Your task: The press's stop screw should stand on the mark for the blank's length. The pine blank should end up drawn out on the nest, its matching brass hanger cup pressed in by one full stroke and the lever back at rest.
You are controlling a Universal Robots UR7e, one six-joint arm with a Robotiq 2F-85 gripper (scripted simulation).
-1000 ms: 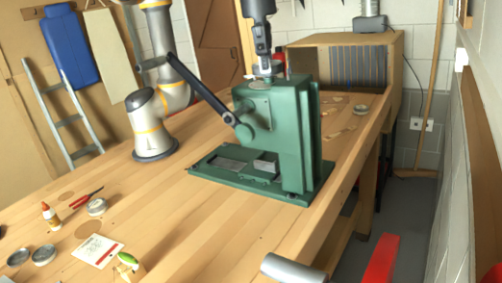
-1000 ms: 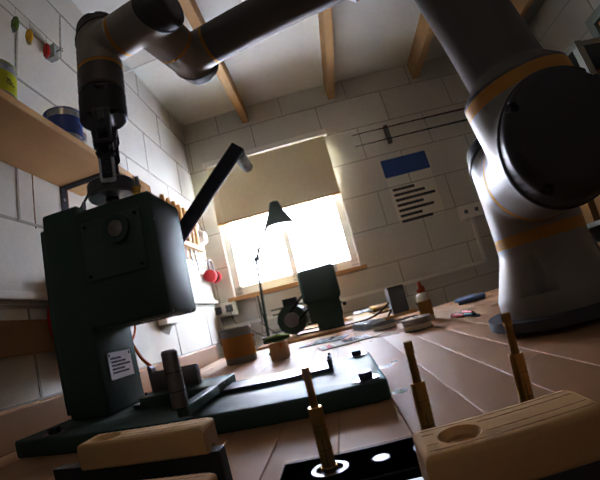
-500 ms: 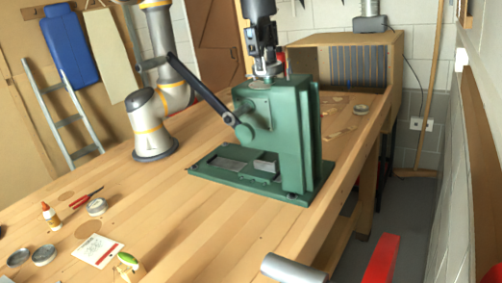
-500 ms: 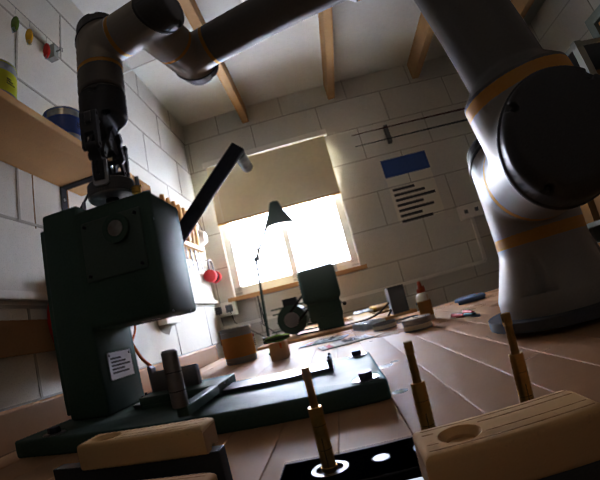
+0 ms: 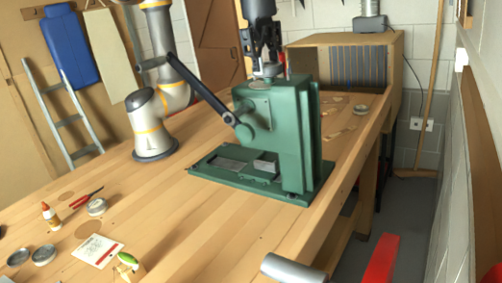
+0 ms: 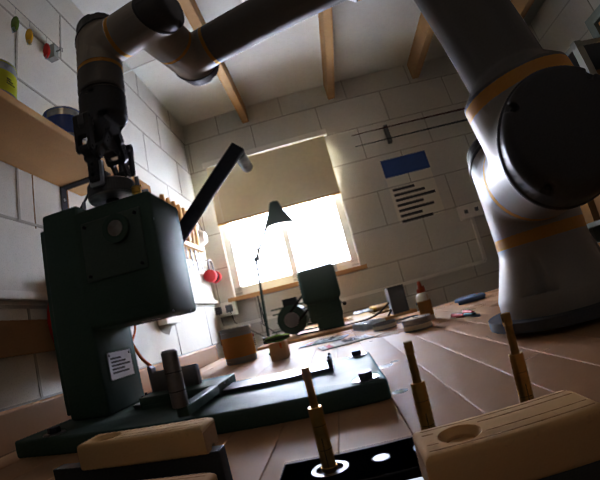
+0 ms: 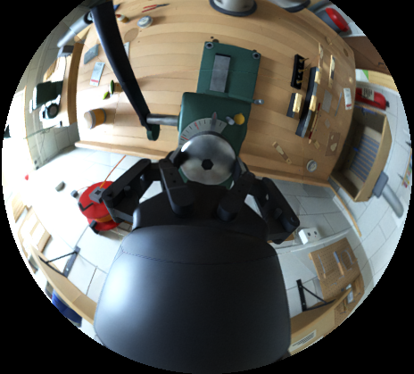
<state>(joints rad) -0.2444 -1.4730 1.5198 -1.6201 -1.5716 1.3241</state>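
The silver stop screw knob (image 7: 206, 159) sits on top of the green press (image 5: 276, 128), over a white dial scale with tick marks, and it is gripped from above by my gripper (image 5: 264, 63). The press's black lever (image 5: 199, 87) slopes up and away from the press head toward the arm's base. The grey nest plate (image 5: 226, 163) on the press base has nothing on it. Pale wooden blanks (image 6: 515, 439) and brass hanger cups on pegs (image 6: 318, 421) stand at the far end of the bench beyond the press.
A wooden cabinet (image 5: 353, 60) stands at the bench's far end behind the press. The arm's base (image 5: 154, 128) stands left of the press. Tins, a glue bottle (image 5: 50, 215), red pliers and a card lie at the near left corner.
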